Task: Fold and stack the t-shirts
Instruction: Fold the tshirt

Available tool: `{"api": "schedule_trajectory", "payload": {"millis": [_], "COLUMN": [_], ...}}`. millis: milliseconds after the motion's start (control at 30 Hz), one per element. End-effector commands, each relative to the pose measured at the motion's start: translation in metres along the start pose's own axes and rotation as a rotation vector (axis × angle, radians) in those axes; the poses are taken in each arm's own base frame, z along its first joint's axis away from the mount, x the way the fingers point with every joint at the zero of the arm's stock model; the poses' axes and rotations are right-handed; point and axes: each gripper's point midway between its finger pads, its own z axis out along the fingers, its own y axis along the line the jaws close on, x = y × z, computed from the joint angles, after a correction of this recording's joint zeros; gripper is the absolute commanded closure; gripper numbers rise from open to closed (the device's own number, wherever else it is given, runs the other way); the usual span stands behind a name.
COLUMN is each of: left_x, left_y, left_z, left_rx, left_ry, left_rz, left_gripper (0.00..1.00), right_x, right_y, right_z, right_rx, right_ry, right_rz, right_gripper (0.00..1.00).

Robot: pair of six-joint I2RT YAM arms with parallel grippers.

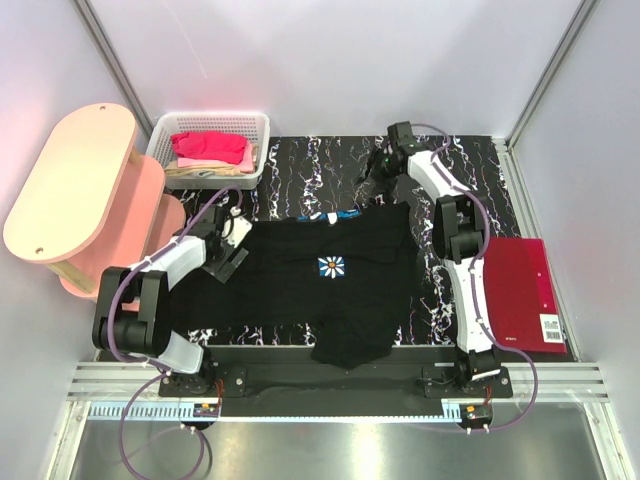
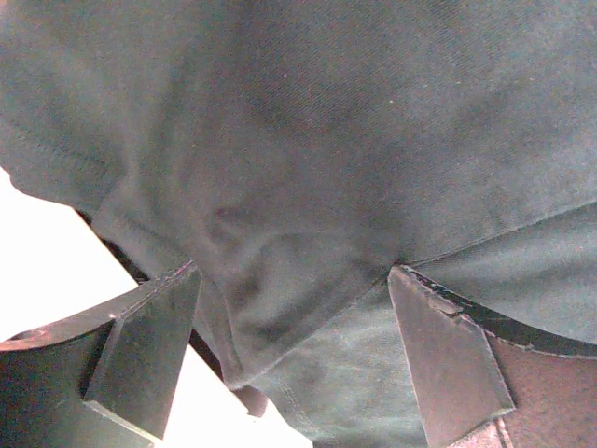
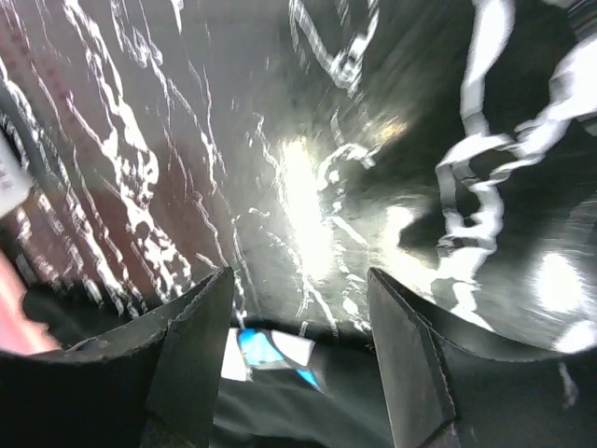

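Observation:
The black t-shirt [image 1: 300, 290] with a daisy print [image 1: 331, 266] lies spread face up on the marbled surface [image 1: 330, 165], its hem hanging over the near edge. My left gripper [image 1: 230, 258] is open over its left sleeve, with bunched black cloth [image 2: 326, 140] between the spread fingers [image 2: 140, 355]. My right gripper [image 1: 376, 172] is open and empty above the surface just beyond the collar. The white-and-blue neck label [image 3: 270, 347] and the shirt's edge [image 3: 308, 411] show between its fingers [image 3: 410, 364]. A bright pink shirt [image 1: 210, 147] lies in the basket.
The white mesh basket [image 1: 262, 150] stands at the back left, with beige cloth under the pink shirt. A pink two-tier stand [image 1: 70, 180] is at the far left. A dark red flat rectangle with a white barcode label [image 1: 518, 290] lies at the right edge.

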Motion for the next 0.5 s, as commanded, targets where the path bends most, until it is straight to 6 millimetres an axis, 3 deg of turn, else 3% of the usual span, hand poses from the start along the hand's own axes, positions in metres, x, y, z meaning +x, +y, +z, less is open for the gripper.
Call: {"api": "schedule_trajectory", "payload": {"millis": [0, 33, 67, 133, 167, 200, 267, 300, 333, 367, 400, 433, 467], "left_x": [0.031, 0.024, 0.019, 0.003, -0.004, -0.009, -0.029, -0.048, -0.050, -0.059, -0.067, -0.080, -0.092], "left_y": [0.003, 0.005, 0.006, 0.008, 0.008, 0.007, 0.006, 0.006, 0.001, -0.004, -0.007, -0.008, -0.015], "left_z": [0.014, 0.010, 0.007, -0.005, -0.010, -0.014, -0.029, -0.040, -0.047, -0.054, -0.061, -0.073, -0.080], "left_rx": [-0.032, -0.023, -0.017, 0.015, 0.028, 0.044, 0.099, 0.131, 0.169, 0.193, 0.213, 0.232, 0.246], "left_ry": [0.109, 0.096, 0.086, 0.052, 0.037, 0.026, -0.013, -0.067, -0.062, -0.081, -0.095, -0.122, -0.143], "left_rz": [0.017, 0.010, -0.001, -0.036, -0.047, -0.074, -0.100, -0.128, -0.139, -0.135, -0.152, -0.154, -0.134], "left_gripper": [0.13, 0.12, 0.12, 0.12, 0.12, 0.12, 0.12, 0.11, 0.11, 0.11, 0.10, 0.10, 0.10], "right_x": [-0.035, -0.033, -0.024, -0.007, 0.015, 0.045, 0.082, 0.107, 0.115, 0.134, 0.140, 0.159, 0.177], "right_y": [0.019, 0.020, 0.036, 0.047, 0.051, 0.065, 0.055, 0.063, 0.067, 0.048, 0.042, 0.054, 0.038], "right_z": [-0.056, -0.066, -0.085, -0.102, -0.116, -0.116, -0.126, -0.128, -0.139, -0.134, -0.139, -0.142, -0.139], "right_rx": [0.116, 0.142, 0.131, 0.164, 0.180, 0.181, 0.277, 0.331, 0.354, 0.425, 0.504, 0.503, 0.562], "right_ry": [-0.156, -0.163, -0.172, -0.183, -0.168, -0.140, -0.158, -0.184, -0.227, -0.200, -0.236, -0.270, -0.260], "right_rz": [-0.156, -0.164, -0.198, -0.277, -0.319, -0.420, -0.529, -0.649, -0.695, -0.755, -0.814, -0.892, -0.962], "right_gripper": [0.33, 0.32, 0.32, 0.30, 0.29, 0.29, 0.29, 0.29, 0.30, 0.30, 0.31, 0.31, 0.31]}}
